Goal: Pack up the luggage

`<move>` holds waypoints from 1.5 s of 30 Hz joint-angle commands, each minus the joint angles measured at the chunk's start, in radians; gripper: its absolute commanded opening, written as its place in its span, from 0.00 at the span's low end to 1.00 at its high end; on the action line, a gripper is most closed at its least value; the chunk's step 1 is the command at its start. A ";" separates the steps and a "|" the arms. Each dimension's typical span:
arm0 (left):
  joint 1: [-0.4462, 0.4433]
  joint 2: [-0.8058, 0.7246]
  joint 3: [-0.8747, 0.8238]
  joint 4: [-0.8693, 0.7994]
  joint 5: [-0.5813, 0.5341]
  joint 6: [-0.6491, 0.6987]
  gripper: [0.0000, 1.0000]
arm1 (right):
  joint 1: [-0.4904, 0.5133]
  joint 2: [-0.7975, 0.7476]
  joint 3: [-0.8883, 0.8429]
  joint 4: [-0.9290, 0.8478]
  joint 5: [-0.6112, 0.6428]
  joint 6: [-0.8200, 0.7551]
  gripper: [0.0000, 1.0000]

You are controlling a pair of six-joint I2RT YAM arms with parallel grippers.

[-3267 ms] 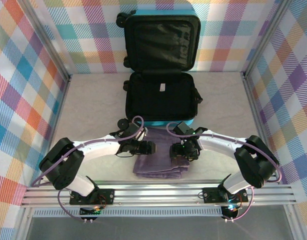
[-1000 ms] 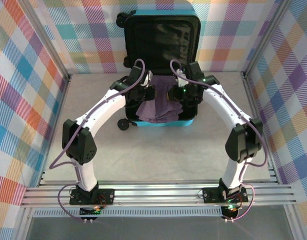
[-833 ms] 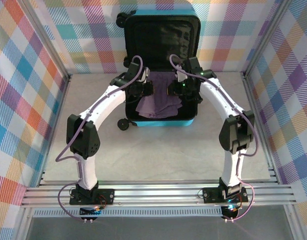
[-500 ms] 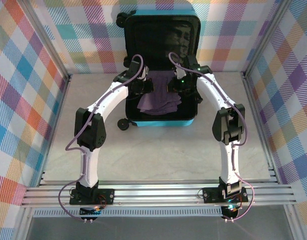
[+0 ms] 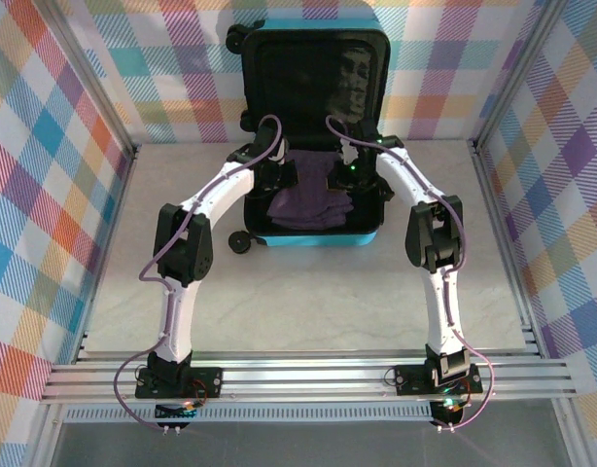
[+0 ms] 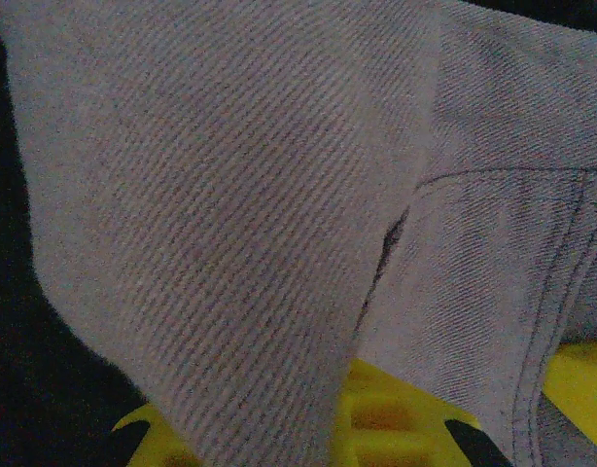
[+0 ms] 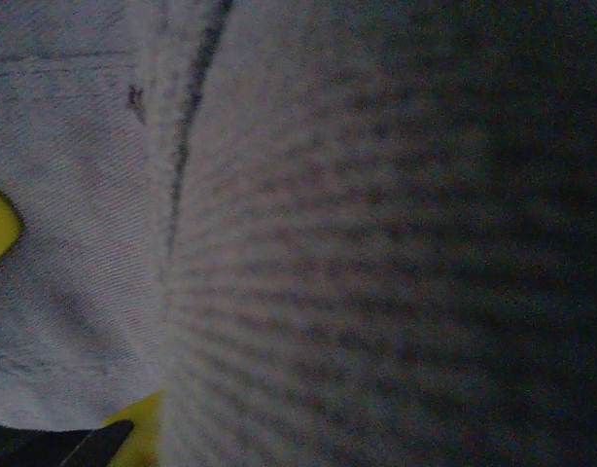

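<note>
Inside the turquoise hard-shell luggage (image 5: 313, 238), rumpled grey-purple twill garment (image 5: 311, 204).

The luggage (image 5: 316, 238) is turquoise with black lining, the garment (image 5: 308, 202) grey-purple twill, the walls (image 5: 46, 175) pastel plaid.

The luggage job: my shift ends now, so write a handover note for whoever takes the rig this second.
Left gripper: shut on the grey-purple garment.
Right gripper: shut on its other far corner.
The luggage lies open at the far end of the table, lid propped up; the garment hangs over its lower half.
Done: garment brought to the case.
Left: lower, release, withdraw both arms, close lid.
</note>
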 commanded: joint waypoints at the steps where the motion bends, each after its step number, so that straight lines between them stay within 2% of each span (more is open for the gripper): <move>1: 0.013 0.016 0.015 0.060 -0.040 -0.010 0.00 | -0.004 0.016 0.012 0.025 0.032 0.021 0.00; 6: 0.015 0.042 0.017 0.061 -0.076 -0.011 0.01 | -0.007 0.026 -0.010 0.038 0.098 0.022 0.04; 10: 0.017 0.062 0.019 0.054 -0.104 -0.009 0.16 | -0.005 0.031 -0.011 0.036 0.125 0.017 0.10; 14: 0.018 0.072 0.021 0.058 -0.111 -0.020 0.18 | -0.007 0.037 -0.010 0.042 0.137 0.013 0.15; 17: 0.018 0.073 0.019 0.071 -0.112 -0.032 0.33 | -0.008 0.040 0.005 0.039 0.140 0.014 0.21; 19: 0.018 0.071 0.025 0.067 -0.115 -0.034 0.38 | -0.007 0.035 0.007 0.040 0.141 0.012 0.23; 26: 0.018 0.011 0.021 0.062 -0.129 -0.056 0.56 | -0.010 0.013 0.047 0.035 0.152 0.016 0.48; 30: 0.018 -0.029 0.019 0.045 -0.142 -0.048 0.58 | -0.013 -0.012 0.055 0.029 0.179 0.008 0.64; 33: 0.015 -0.065 0.006 0.046 -0.135 -0.044 0.59 | -0.016 -0.040 0.052 0.020 0.197 -0.002 0.70; 45: -0.024 -0.148 -0.023 0.042 -0.141 -0.028 0.59 | -0.018 -0.161 -0.002 0.018 0.226 -0.021 0.78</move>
